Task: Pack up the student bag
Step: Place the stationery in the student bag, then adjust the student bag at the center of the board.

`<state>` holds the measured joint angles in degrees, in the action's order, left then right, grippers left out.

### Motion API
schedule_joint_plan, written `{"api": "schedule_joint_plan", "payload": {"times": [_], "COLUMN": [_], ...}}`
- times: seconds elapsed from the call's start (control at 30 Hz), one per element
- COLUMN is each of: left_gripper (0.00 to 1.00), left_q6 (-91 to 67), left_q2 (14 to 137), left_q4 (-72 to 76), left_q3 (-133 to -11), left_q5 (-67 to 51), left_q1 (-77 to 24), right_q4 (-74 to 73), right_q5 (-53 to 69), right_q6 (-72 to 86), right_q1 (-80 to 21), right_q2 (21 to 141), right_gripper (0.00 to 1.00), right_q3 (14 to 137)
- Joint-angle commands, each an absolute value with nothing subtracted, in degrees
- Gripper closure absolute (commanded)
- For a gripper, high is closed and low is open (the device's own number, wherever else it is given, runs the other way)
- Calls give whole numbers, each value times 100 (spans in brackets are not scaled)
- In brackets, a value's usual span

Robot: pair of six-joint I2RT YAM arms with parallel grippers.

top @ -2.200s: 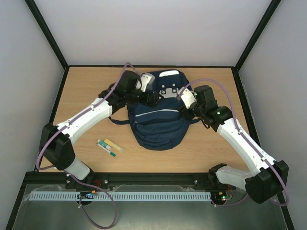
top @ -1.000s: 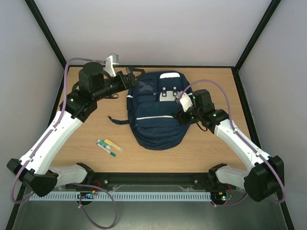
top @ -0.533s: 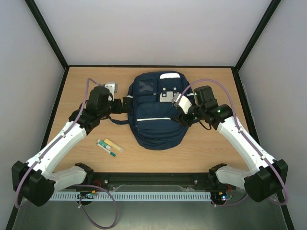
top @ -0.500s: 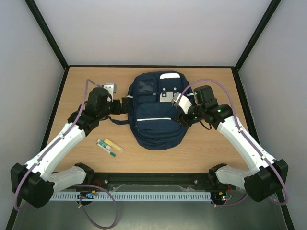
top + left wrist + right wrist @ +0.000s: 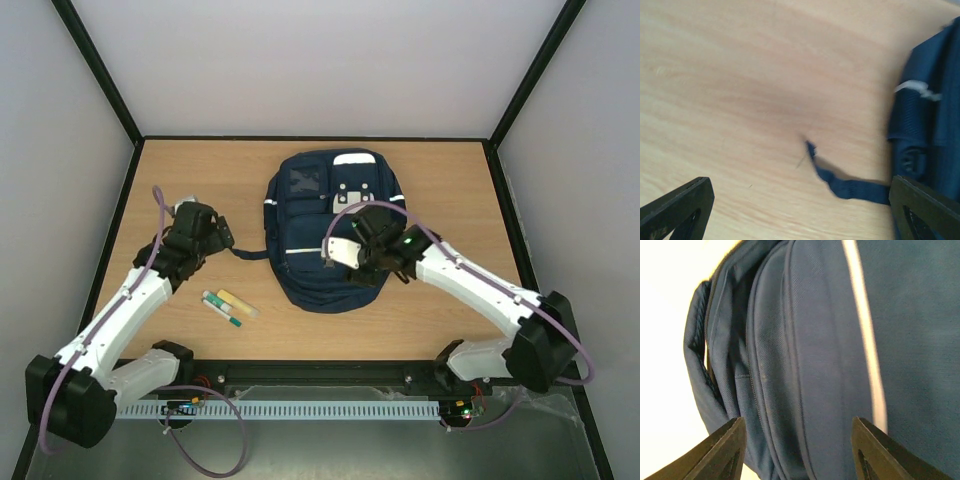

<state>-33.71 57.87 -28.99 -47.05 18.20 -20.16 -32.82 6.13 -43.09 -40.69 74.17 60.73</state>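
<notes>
- Your student bag [image 5: 325,235] lies flat, front up, on the table [image 5: 450,190].
- Your right gripper [image 5: 799,437] hovers over the bag's zipper seams, fingers apart and empty, likely seeking an opening.
- Your left gripper [image 5: 222,236], spread wide and empty, waits left of the bag.

Your top external view looks steeply down from above and behind the black arm bases [image 5: 165,362], which sit at 6 o'clock, onto the whole light wooden table [image 5: 180,180]. Your left wrist view faces down, close over bare table, catching the large navy-blue fabric backpack [image 5: 930,125] at 3 o'clock. Your right wrist view sits much nearer, backpack fabric filling it. All three share that backpack.
</notes>
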Motion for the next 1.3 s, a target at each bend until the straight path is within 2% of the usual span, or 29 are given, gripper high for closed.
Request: {"api": "schedule_joint_plan", "payload": {"times": [0.0,0.2,0.33,0.67,0.7,0.8,0.87,1.27], "left_gripper": [1,1,1,1,1,4,7,24], "left_q6": [-3579,-3888,-3909,-4208,-4267,-4532,-4728,-5256], "left_q2": [6012,5894,5825,5842,5850,5927,5995,6395], "left_q4": [-3172,-3218,-3207,-3294,-3296,-3328,-3382,-3119], "left_q3": [-4341,-4129,-4110,-3915,-3894,-3856,-3856,-3534], "left_q5": [1513,1327,1226,1037,992,886,833,329], "left_q1": [-1789,-1719,-1712,-1712,-1710,-1709,-1703,-1711], "right_q4": [-2854,-2291,-2180,-1719,-1699,-1571,-1470,-1276], "right_q5": [-267,-654,-523,-387,-331,-394,-601,-499], "right_q6": [-4378,-4278,-4292,-4075,-4052,-3891,-3760,-2809], "right_q1": [-4389,-4408,-4427,-4438,-4441,-4440,-4407,-3118], "right_q2": [7837,8250,8313,8544,8562,8707,8815,8338], "right_gripper": [43,50,52,63,67,91,98,99], "right_q3": [5731,5646,5616,5770,5788,5902,5994,5955]}}
